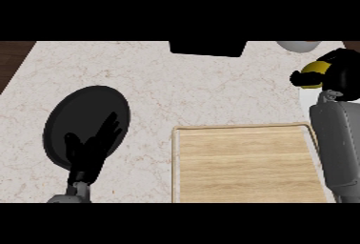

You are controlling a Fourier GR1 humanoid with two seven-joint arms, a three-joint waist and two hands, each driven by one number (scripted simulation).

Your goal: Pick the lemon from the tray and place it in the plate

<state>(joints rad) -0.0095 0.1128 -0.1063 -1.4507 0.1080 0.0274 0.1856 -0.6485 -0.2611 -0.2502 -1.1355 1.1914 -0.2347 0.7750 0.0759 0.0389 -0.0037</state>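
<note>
At the far right of the worktop (183, 90), beyond the wooden tray (243, 164), the lemon (311, 75) sits inside the right hand (342, 71), whose black fingers (336, 57) curl around it from the right side and hide much of it, so it is already off the tray and, I judge, lifted for carrying. The white plate lies close by at the right side, so the lemon probably need not cross over the tray to reach it. The left hand (91, 147) rests over the dark pan with fingers straight and holding nothing, maybe only waiting there.
</note>
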